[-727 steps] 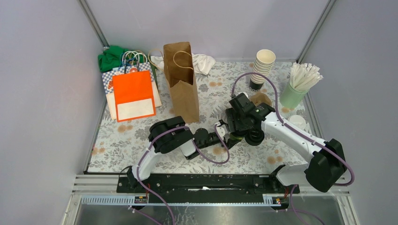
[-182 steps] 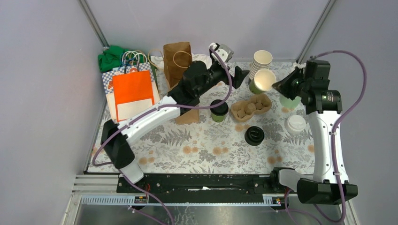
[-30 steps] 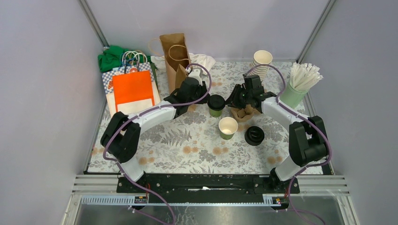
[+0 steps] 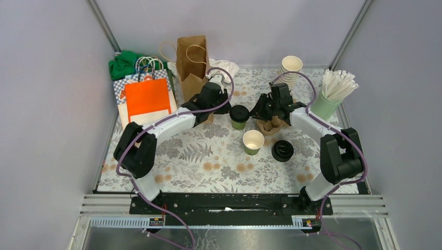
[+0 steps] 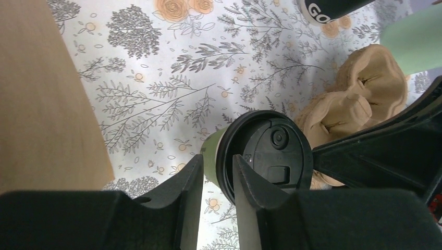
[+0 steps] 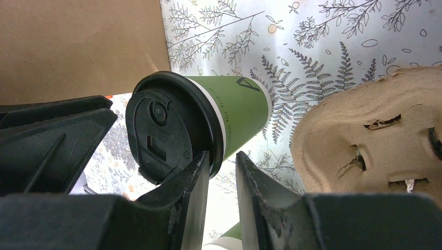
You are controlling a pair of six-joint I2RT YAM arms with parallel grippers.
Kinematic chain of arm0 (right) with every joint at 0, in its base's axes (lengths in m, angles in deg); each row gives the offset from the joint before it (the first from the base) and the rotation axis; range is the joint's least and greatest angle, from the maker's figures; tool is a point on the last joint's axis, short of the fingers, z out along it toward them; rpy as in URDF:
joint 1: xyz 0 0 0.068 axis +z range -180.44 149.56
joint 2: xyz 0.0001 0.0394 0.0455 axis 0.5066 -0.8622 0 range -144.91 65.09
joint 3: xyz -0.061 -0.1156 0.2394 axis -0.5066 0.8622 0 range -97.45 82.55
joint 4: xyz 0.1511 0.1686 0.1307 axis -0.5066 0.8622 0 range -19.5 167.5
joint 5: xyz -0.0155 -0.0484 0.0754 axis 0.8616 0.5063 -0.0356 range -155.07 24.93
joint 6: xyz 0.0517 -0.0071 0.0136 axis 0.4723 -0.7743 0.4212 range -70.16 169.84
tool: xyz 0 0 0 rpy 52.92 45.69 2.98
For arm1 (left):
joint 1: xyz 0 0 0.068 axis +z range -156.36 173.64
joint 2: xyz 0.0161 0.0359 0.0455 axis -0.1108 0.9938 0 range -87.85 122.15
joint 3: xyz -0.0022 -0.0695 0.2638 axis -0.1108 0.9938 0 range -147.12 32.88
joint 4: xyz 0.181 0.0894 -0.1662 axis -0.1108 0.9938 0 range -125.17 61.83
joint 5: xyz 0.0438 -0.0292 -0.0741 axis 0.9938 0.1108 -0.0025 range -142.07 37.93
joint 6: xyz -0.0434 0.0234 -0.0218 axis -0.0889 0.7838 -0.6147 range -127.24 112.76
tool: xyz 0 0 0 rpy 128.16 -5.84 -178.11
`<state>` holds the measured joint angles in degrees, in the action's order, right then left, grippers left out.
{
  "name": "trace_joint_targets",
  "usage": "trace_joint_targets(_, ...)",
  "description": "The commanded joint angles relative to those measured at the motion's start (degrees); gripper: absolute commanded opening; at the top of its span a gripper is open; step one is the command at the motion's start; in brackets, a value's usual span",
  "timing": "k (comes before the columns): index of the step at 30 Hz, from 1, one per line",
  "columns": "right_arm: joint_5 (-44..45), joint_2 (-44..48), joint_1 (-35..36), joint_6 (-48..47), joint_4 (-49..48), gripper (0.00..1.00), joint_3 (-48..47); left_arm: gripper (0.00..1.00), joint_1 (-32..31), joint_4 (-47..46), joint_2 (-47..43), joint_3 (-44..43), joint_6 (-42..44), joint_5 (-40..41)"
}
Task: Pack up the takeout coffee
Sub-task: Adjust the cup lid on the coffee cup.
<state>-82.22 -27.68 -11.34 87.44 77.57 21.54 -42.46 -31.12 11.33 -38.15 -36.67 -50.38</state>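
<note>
Lidded cup (image 4: 239, 115) sits between left end effector (image 5: 218, 160) and right end effector (image 6: 222, 156) (each narrowly parted at its rim, grip unclear).

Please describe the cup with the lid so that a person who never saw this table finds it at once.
Start at the tall brown paper bag at the back of the table; just right of its base stands the lidded green cup. Unlike the open green cup closer to the near edge, it wears a black lid.

Brown paper bag (image 4: 190, 57) standing at back (handles up); orange bag (image 4: 148, 101) left; cream cup stack (image 4: 290, 70) right.
</note>
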Motion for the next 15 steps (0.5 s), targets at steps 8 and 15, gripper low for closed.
trace_joint_targets(8, 0.87, 1.54, -0.25, -0.49, 0.50, 0.32, -2.35, 0.35, 0.51, 3.39, -4.44, -2.03, 3.23, 4.59)
trace_joint_targets(15, 0.71, 1.71, -0.20, -0.55, 0.69, 0.32, -2.54, 0.26, 0.58, 2.09, -1.04, -1.87, 2.09, 1.91)
